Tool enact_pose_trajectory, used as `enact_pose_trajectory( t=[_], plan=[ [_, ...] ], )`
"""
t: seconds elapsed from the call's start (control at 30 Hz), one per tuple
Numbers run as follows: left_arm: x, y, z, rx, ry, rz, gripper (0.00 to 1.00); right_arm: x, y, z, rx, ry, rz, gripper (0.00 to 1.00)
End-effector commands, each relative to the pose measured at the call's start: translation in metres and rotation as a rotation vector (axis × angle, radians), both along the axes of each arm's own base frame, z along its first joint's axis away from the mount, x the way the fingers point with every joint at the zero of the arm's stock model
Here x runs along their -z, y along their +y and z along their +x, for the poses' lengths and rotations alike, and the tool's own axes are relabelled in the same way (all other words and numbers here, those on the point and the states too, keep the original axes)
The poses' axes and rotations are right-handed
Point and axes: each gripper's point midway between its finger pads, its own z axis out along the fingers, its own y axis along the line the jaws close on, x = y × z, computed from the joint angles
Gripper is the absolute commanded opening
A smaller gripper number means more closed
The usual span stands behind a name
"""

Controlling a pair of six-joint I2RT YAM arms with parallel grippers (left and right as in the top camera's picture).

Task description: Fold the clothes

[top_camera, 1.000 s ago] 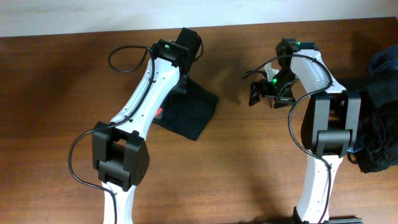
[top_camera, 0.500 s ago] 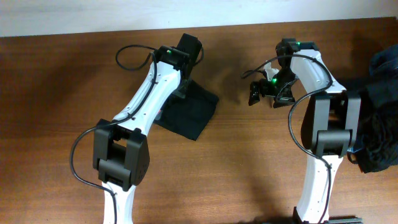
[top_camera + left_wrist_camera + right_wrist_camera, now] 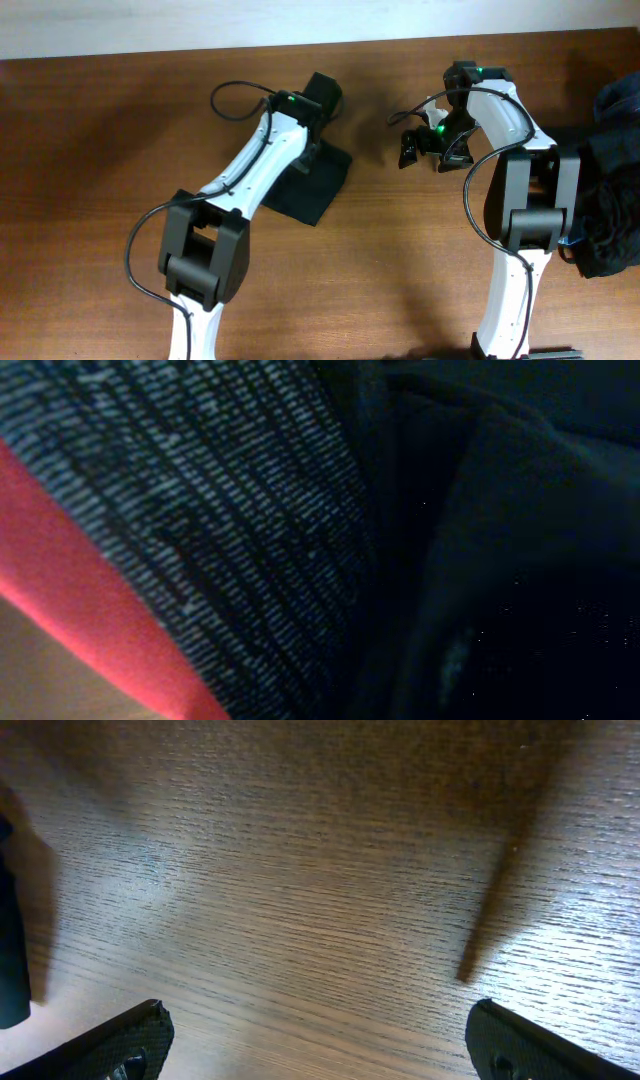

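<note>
"On the desk [image 3: 100, 150], left of centre, how far along are the long black soft-fabric pants [image 3: 318, 192] with the grey waistband [image 3: 250, 530] and bright red inner edge [image 3: 90, 600]?"

"They lie as a compact dark slab with the layers stacked, so I judge most of the folding done. The outline is skewed rather than square, though, with one corner pointing toward the near edge."

"What is left, then?"

"Perhaps a last fold or a tidy-up, then letting go. The white left arm [image 3: 265, 165] reaches right across the bundle, and its camera sees mostly waistband, red trim and black fabric pressed close."

"Is the left pincer clenched on the cloth?"

"I cannot tell. Its fingers are hidden from above and from the wrist. The right pincer [image 3: 320, 1045] is released, jaws wide, over bare wood well apart from the pants."

"And the heap of dark and blue denim garments [image 3: 612, 200]?"

"Piled at the desk's right edge, just beside the right arm [image 3: 520, 200], not yet folded."
</note>
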Motion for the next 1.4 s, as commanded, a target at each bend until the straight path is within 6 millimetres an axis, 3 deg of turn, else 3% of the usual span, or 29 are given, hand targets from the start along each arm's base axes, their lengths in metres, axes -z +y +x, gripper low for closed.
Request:
enact_pose_trajectory(
  t=[0.0, 0.03, 0.17, 0.2, 0.47, 0.73, 0.87, 0.97, 1.1, 1.23, 1.37],
  plan=[
    [0.003, -0.006, -0.003, 0.037, 0.014, 0.003, 0.08, -0.013, 0.003, 0.002, -0.004, -0.034, 0.014, 0.99],
    [0.004, -0.006, -0.003, 0.037, 0.015, 0.004, 0.18, -0.013, 0.003, 0.002, -0.004, -0.034, 0.014, 0.99],
    [0.003, -0.006, -0.002, 0.096, 0.028, 0.023, 0.97, -0.013, 0.003, 0.002, -0.004, -0.033, 0.014, 0.99],
    [0.003, -0.007, -0.002, 0.110, 0.028, 0.025, 0.99, -0.013, 0.003, 0.002, -0.004, -0.033, 0.014, 0.99],
    [-0.014, -0.016, 0.007, 0.123, -0.003, -0.020, 0.99, -0.013, 0.003, 0.002, -0.004, -0.034, 0.013, 0.99],
    [-0.051, -0.055, -0.004, 0.199, 0.062, -0.235, 0.99, -0.013, 0.003, 0.003, -0.004, -0.038, 0.013, 0.99],
    [-0.069, -0.053, -0.011, 0.202, 0.078, -0.238, 0.99, -0.013, 0.003, 0.003, -0.004, -0.038, 0.013, 0.99],
    [-0.072, -0.051, -0.011, 0.199, 0.077, -0.235, 0.99, -0.013, 0.003, 0.003, -0.004, -0.038, 0.013, 0.99],
    [-0.073, -0.033, 0.002, 0.125, 0.032, -0.203, 0.94, -0.013, 0.003, 0.003, -0.004, -0.038, 0.013, 0.99],
    [-0.079, 0.004, 0.027, -0.050, -0.066, -0.159, 0.89, -0.013, 0.003, 0.003, -0.004, -0.038, 0.014, 0.99],
    [-0.080, 0.035, 0.040, -0.188, -0.098, -0.183, 0.73, -0.013, 0.004, 0.003, -0.003, -0.038, 0.017, 0.99]
  ],
)
